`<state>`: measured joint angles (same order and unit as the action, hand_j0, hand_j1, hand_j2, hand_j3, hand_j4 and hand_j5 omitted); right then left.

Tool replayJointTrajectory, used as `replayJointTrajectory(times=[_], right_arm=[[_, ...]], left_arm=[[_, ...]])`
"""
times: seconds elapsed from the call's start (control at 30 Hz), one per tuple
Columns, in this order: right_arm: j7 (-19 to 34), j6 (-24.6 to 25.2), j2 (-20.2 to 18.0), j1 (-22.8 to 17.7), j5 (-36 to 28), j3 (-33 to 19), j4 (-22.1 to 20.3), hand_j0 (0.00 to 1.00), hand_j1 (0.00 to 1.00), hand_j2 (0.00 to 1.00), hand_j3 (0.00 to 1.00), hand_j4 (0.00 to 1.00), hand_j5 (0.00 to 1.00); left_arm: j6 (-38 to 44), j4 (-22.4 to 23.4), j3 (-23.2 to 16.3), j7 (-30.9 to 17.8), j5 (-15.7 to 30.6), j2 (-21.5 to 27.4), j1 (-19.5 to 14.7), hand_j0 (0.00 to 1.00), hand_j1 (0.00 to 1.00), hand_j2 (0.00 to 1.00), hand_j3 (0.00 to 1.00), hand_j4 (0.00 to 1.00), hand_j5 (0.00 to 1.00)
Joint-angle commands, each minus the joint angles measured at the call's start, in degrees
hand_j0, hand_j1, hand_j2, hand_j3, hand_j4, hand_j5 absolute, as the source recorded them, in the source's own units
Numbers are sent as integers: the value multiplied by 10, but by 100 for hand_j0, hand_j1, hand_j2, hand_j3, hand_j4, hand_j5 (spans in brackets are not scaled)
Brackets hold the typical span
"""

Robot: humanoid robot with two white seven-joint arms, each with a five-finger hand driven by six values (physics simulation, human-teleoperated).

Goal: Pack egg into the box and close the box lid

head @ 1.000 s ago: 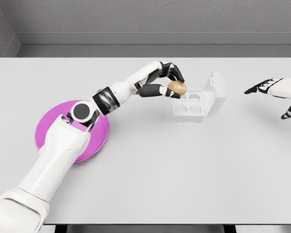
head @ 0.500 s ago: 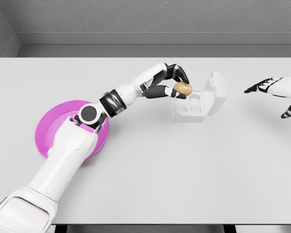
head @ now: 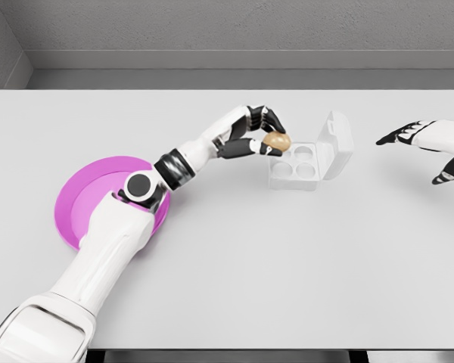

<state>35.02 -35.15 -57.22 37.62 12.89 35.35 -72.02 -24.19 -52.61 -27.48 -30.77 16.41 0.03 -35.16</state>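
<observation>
Near the frame's centre, the left hand (head: 263,134) is clamping the egg (head: 278,141) just over the open box's (head: 303,162) left edge; the right hand (head: 431,144) is hovering open at far right.

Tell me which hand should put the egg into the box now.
The left hand, probably. It already grips the egg right at the far-left corner of the open box. The right hand hovers open and empty, off to the box's right.
</observation>
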Motion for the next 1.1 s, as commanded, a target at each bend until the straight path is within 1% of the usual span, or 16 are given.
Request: replayJointTrajectory(times=[0.0, 0.03, 0.17, 0.37, 0.57, 0.6, 0.87, 0.9, 1.07], right_arm=[[0, 1, 5, 0, -3, 1, 1, 100, 100, 100, 100, 100, 100], [0, 1, 5, 0, -3, 0, 1, 100, 100, 100, 100, 100, 100], [0, 1, 6, 1, -3, 0, 2, 100, 100, 100, 100, 100, 100], [0, 1, 7, 1, -3, 0, 7, 100, 100, 100, 100, 100, 100], [0, 1, 7, 1, -3, -1, 6, 100, 100, 100, 100, 100, 100], [0, 1, 7, 1, -3, -1, 6, 100, 100, 100, 100, 100, 100], [0, 1, 7, 1, -2, -2, 6, 100, 100, 100, 100, 100, 100], [0, 1, 7, 1, -3, -1, 6, 100, 100, 100, 100, 100, 100], [0, 1, 7, 2, -2, -2, 5, 100, 100, 100, 100, 100, 100]], left_arm=[[-2, 6, 1, 0, 2, 0, 0, 37, 37, 37, 37, 37, 37], [-1, 6, 0, 0, 0, 0, -8, 37, 37, 37, 37, 37, 37], [2, 7, -2, 0, -6, 0, -15, 37, 37, 37, 37, 37, 37], [2, 23, -6, 0, -10, 0, -16, 36, 36, 36, 36, 36, 36], [4, 23, -7, -4, -16, 0, -21, 36, 36, 36, 36, 36, 36], [4, 23, -6, -4, -38, 0, -21, 36, 36, 36, 36, 36, 36], [36, 30, -12, -3, -39, 0, -26, 37, 37, 37, 37, 37, 37], [37, 31, -15, -3, -39, 0, -33, 37, 37, 37, 37, 37, 37], [53, 31, -25, -3, -39, 0, -37, 37, 37, 37, 37, 37, 37]])
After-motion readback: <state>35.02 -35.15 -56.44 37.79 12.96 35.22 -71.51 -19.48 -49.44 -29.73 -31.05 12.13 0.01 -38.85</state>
